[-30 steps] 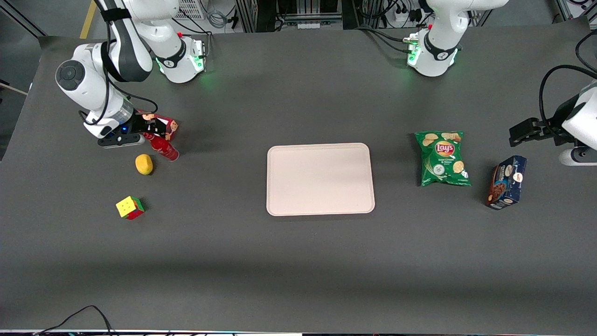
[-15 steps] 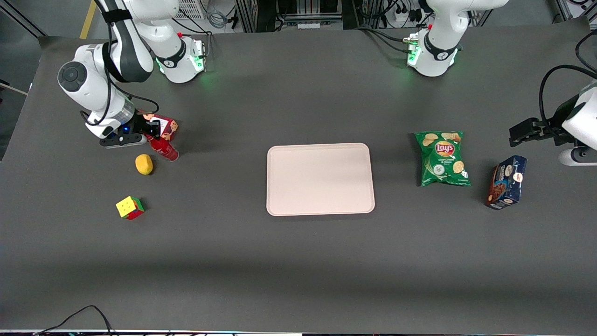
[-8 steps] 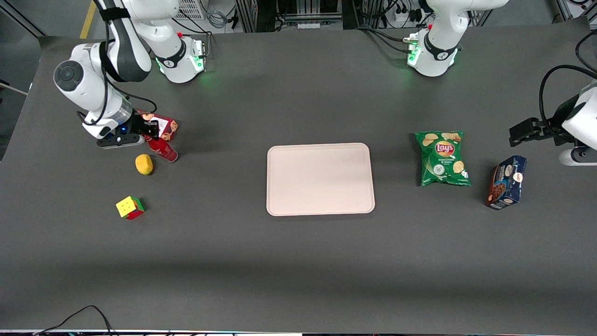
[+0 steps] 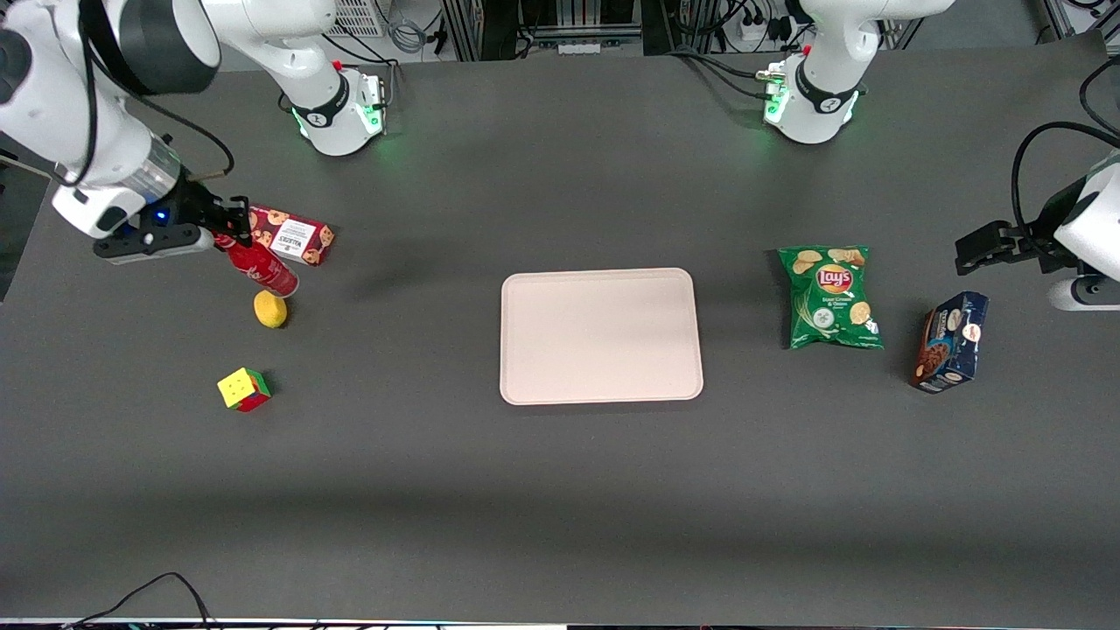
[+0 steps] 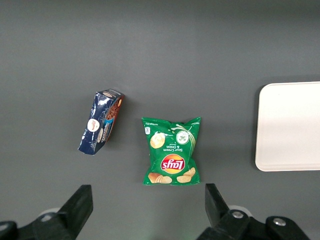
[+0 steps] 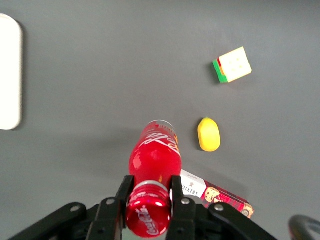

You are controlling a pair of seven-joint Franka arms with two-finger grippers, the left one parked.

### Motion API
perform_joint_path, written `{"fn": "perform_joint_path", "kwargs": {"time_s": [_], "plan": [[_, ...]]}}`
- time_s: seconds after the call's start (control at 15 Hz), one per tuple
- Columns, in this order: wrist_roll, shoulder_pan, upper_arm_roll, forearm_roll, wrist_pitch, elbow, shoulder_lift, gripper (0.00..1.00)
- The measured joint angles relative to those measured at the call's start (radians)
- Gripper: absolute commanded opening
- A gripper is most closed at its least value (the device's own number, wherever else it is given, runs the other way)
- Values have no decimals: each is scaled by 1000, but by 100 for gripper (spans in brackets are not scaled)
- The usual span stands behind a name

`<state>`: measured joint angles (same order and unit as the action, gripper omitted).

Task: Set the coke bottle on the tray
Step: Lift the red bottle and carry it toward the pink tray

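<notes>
My right gripper [image 4: 229,234] is shut on the neck of the coke bottle [image 4: 259,268], a slim all-red bottle with a red cap, and holds it lifted above the table at the working arm's end. In the right wrist view the black fingers [image 6: 122,192] clamp the bottle [image 6: 154,160] just under its cap, gripper [image 6: 148,192] around it. The tray [image 4: 600,336], pale pinkish-beige with a low rim, lies flat and bare at the table's middle; its edge shows in the right wrist view [image 6: 9,80] and the left wrist view [image 5: 290,125].
A red cookie box [image 4: 293,235] lies beside the bottle, a yellow lemon [image 4: 270,309] and a colour cube [image 4: 242,389] nearer the front camera. A green Lay's bag [image 4: 829,297] and a dark blue box [image 4: 951,341] lie toward the parked arm's end.
My right gripper closed on the bottle's neck and has risen with it, lifting the bottle off the table and shifting away from the tray. The cookie box is uncovered.
</notes>
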<state>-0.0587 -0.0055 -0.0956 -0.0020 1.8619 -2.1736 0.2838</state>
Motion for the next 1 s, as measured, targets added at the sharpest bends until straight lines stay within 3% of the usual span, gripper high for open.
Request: {"fn": "perform_joint_path", "kwargs": {"time_s": [0.2,0.6,1.0], "plan": [[62,1,-70,8,-96,177,-46,0],[321,19,-258,38,-147,451,-226,0],[596,191,-280,22,-179,689,-479,0]]}}
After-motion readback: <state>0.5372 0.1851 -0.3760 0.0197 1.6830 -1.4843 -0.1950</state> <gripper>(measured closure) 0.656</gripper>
